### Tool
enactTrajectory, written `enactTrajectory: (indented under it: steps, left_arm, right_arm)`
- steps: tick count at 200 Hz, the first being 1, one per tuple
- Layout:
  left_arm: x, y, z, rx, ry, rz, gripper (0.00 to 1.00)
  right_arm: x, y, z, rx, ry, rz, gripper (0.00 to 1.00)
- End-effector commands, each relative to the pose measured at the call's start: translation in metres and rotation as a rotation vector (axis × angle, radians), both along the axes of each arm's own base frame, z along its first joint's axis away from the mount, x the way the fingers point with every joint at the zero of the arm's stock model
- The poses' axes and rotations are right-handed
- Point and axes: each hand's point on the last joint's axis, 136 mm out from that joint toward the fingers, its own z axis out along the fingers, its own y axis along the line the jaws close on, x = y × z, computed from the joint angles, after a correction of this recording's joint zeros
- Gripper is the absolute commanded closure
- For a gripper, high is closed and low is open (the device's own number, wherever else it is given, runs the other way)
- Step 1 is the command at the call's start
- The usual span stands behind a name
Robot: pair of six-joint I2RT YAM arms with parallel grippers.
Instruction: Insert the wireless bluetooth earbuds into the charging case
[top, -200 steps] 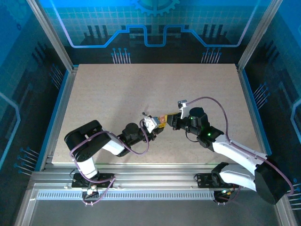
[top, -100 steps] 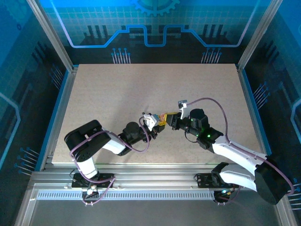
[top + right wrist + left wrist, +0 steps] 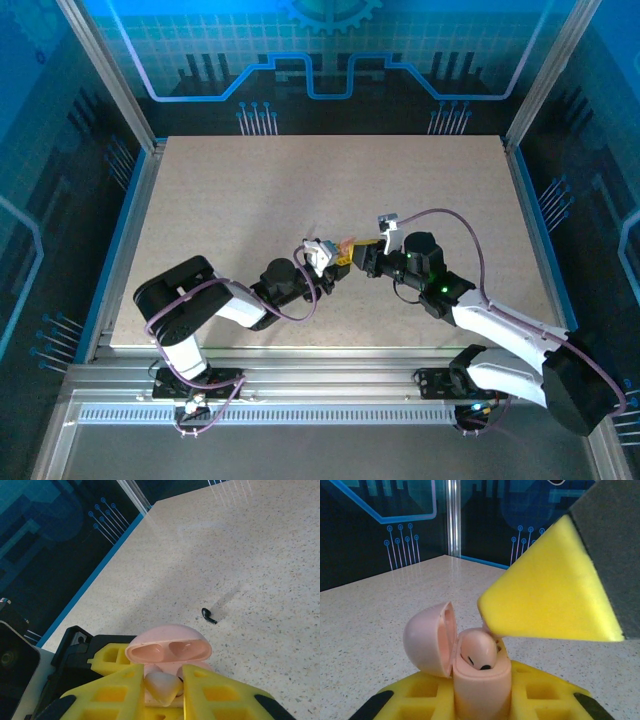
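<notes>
Now, the left gripper [image 3: 325, 262] was clamped on the open charging case [image 3: 480, 685]. The right gripper's [image 3: 352, 252] fingers flanked the pale earbud [image 3: 162, 686] at its socket, pinching or not, I couldn't tell. Straight down, gentle release, was the call.

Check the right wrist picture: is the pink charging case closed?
No, the pink case is hinged open, with the two hollows inside its upper half facing the camera.

charging case [image 3: 480, 680] base sunk between left gripper [image 3: 480, 702] fingers, pale earbud [image 3: 162, 686] half hidden between right gripper [image 3: 163, 679] fingertips, grip unclear, black earbud [image 3: 209, 615] beyond a speck
</notes>
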Motion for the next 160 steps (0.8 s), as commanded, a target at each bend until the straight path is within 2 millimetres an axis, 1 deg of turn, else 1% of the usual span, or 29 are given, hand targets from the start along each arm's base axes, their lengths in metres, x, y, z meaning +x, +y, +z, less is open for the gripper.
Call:
enactTrajectory:
  steps: [1,33,50,62,87,89,93,119,160]
  left_arm:
    - [0.001,-0.001,0.036,-0.088,-0.066,0.008,0.78]
    - [0.001,-0.001,0.037,-0.089,-0.066,0.006,0.78]
    - [0.0,-0.001,0.036,-0.087,-0.065,0.005,0.78]
    - [0.0,-0.001,0.036,-0.087,-0.065,0.005,0.78]
    - [0.0,0.0,0.035,-0.084,-0.064,0.004,0.78]
    - [0.0,0.0,0.034,-0.084,-0.064,0.004,0.78]
    - [0.0,0.0,0.034,-0.083,-0.063,0.004,0.78]
    - [-0.001,-0.001,0.035,-0.086,-0.065,-0.001,0.78]
    - [-0.002,-0.002,0.037,-0.09,-0.066,-0.008,0.78]
  right_arm:
    - [-0.01,0.005,-0.009,-0.007,0.031,0.054,0.71]
    - [-0.007,0.002,-0.001,0.005,0.013,0.04,0.62]
    - [-0.007,0.0,0.005,0.012,0.001,0.036,0.52]
    - [-0.008,-0.002,0.01,0.018,-0.012,0.033,0.49]
    - [-0.01,-0.011,0.022,0.024,-0.048,0.014,0.43]
    - [-0.011,-0.012,0.019,0.013,-0.033,0.011,0.42]
    - [-0.012,-0.015,0.019,0.005,-0.033,0.004,0.41]
    - [-0.013,-0.027,0.017,-0.013,-0.032,-0.015,0.39]
    - [-0.012,-0.029,0.009,-0.033,0.011,0.013,0.39]
